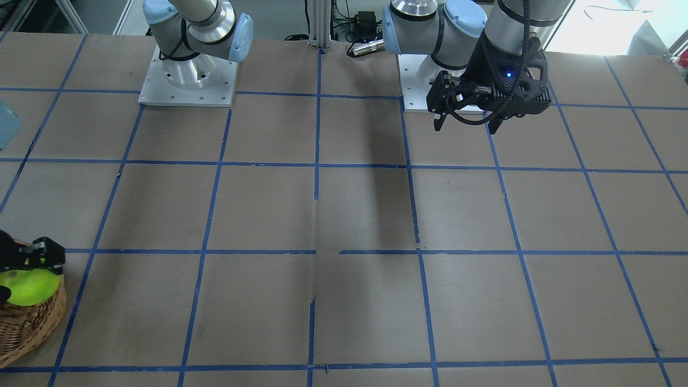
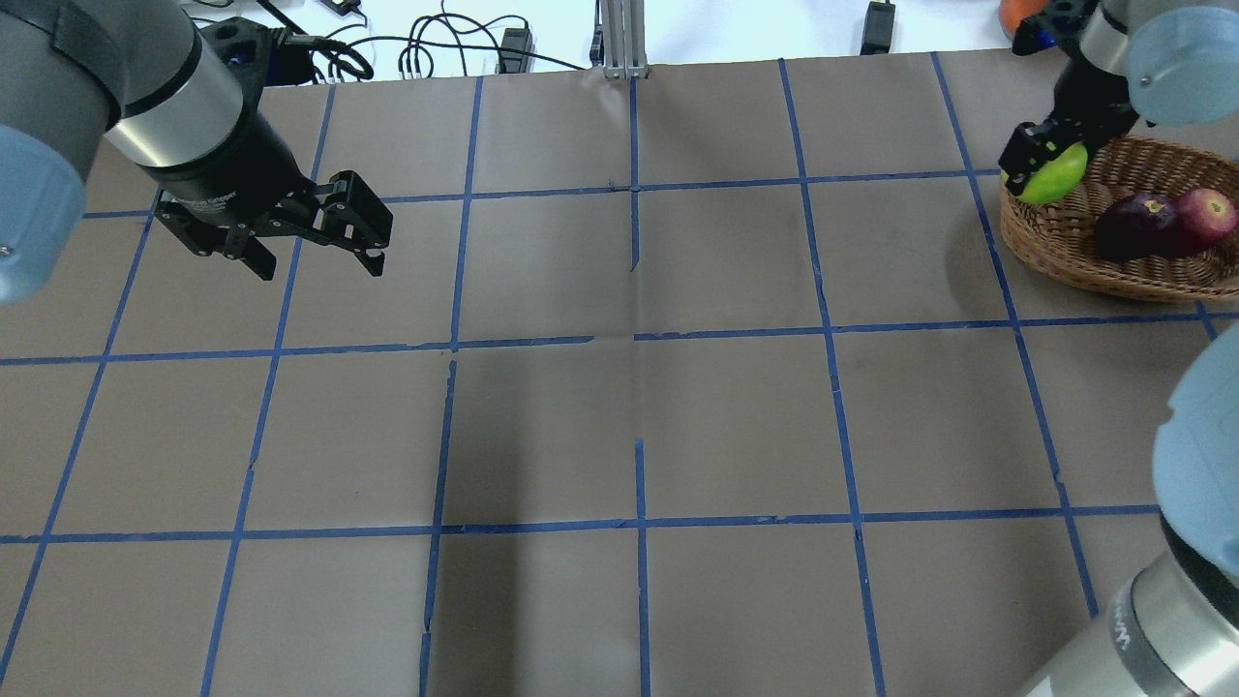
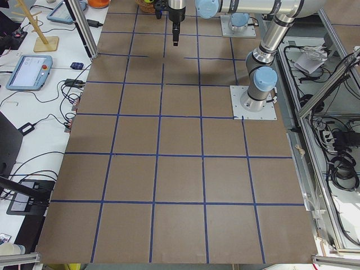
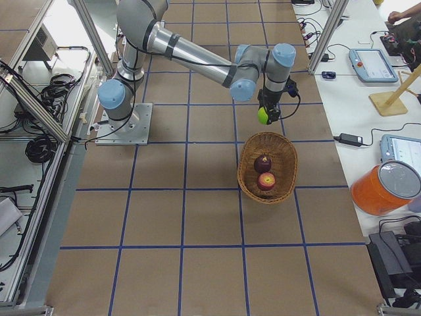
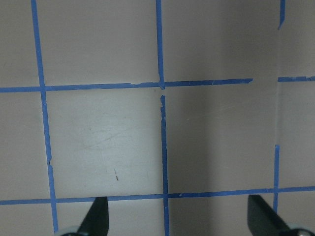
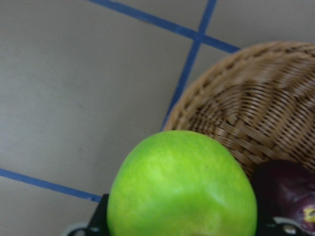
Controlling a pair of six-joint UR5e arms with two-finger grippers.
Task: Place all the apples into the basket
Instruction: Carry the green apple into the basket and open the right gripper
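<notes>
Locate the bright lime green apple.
Overhead view, right edge: the bright lime green apple is held in the right gripper, over the left rim of the brown woven wicker basket.

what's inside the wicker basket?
The brown wicker basket holds a dark maroon-purple apple and a red apple, side by side. The lime green apple is in the right gripper over the rim, not inside. The floor under them is hidden.

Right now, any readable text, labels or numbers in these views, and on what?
No text reads clearly.
White print on the black collar above the left tool: too blurred.
Dark lettering on the right arm's grey link: blurred.
Tablet screen beside the table: too small.
</notes>
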